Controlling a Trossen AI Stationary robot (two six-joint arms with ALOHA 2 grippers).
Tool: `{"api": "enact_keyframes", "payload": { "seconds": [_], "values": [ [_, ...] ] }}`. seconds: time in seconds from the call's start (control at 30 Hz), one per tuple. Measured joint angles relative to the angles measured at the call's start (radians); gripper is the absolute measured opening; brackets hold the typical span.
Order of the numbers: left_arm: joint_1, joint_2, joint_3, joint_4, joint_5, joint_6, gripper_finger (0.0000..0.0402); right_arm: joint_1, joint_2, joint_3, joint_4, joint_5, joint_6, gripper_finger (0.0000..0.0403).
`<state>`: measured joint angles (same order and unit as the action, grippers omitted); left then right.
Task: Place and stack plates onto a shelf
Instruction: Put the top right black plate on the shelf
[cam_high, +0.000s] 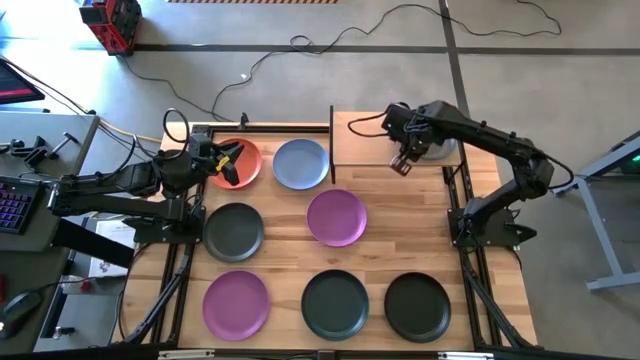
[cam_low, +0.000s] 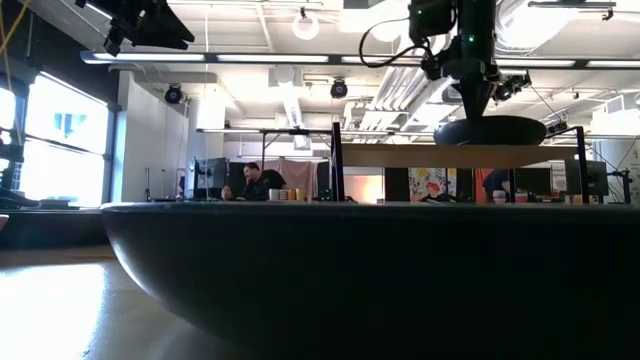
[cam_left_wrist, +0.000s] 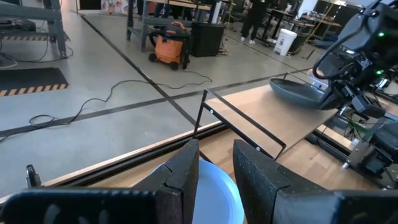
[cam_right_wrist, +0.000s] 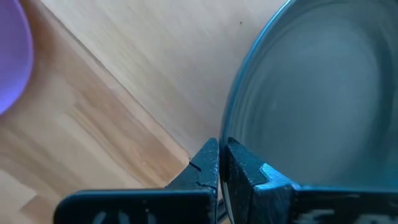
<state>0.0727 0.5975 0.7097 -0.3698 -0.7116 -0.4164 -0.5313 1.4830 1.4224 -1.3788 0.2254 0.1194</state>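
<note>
High view, nearest edge of the plank-striped wooden counter first: three round shallow plates sit in a row along six o'clock, a purple plate at seven, a dark grey plate at six and another dark grey plate at five. Toward the centre lie a third dark grey plate at about nine o'clock and a second purple plate in the middle, apart from each other.

Farther back, at eleven o'clock, an orange plate lies just beside a pale blue plate. The left tool hangs over the orange plate with its two dark fingers parted; whether they touch the plate I cannot tell. In the left wrist view the pale blue plate shows just past those fingers.

Farthest, at one o'clock, stands the small light-wood shelf with thin dark metal posts. The fourth dark grey plate is at the shelf's right end, and the right tool is clamped shut on its rim; the right wrist view shows the fingertips pinched together at the plate's edge above the pale board. In the low view this plate sits level at the shelf board's top, with the arm coming down onto it.
</note>
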Motion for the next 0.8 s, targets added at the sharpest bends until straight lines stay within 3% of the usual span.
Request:
{"api": "enact_keyframes", "payload": {
  "seconds": [0.27,0.8],
  "values": [
    [0.000,0.000,0.000,0.000,0.000,0.000,0.0088,-0.060,0.000,0.000,0.000,-0.125,0.008,0.0000],
    [0.000,0.000,0.000,0.001,0.000,0.000,0.0088,-0.098,0.001,0.000,0.002,-0.150,-0.041,0.0000]
  ]
}}
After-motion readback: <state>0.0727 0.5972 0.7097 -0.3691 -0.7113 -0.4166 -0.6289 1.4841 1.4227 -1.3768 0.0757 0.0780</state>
